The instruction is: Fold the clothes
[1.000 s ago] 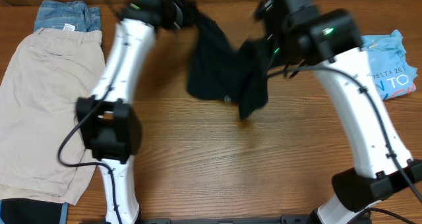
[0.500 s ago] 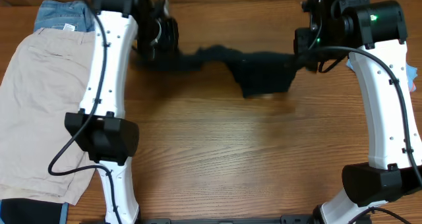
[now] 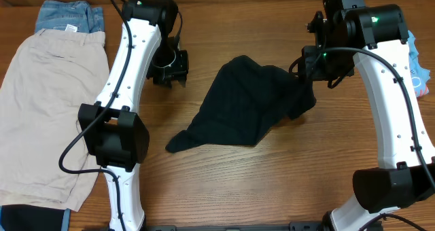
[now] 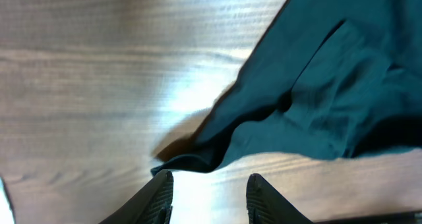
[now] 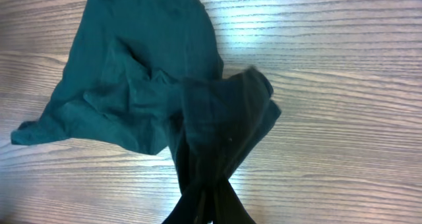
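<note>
Overhead view: a wooden worktop [image 3: 238,183] with two white robot arms reaching in from the near edge. A black T-shirt [image 3: 251,112] lies crumpled near the middle. It spreads in a slanted shape, from a pointed corner at the lower left up to a bunched end at the right. The right hand [image 3: 301,71] sits at that bunched end, touching the cloth. The left hand [image 3: 170,75] is over bare wood to the left of the shirt, apart from it. Beige shorts [image 3: 47,109] lie flat along the left side. Blue denim [image 3: 68,15] shows just beyond their far end. A light-blue printed tee [image 3: 418,61] is at the right edge, partly behind the right arm.

Left wrist view: the left hand [image 4: 208,201] has its two dark fingers [image 4: 161,197] parted, with only bare wood between them. It grips nothing. A dark corner of the shirt [image 4: 316,85] lies just beyond the fingertips and fills the upper right of the picture.

Right wrist view: the shirt [image 5: 138,85] fans out across the wood. Its folds narrow into a tight bunch at the bottom edge, where the right hand [image 5: 208,214] is clamped shut on the cloth. The fingers themselves are hard to tell from the dark fabric.
</note>
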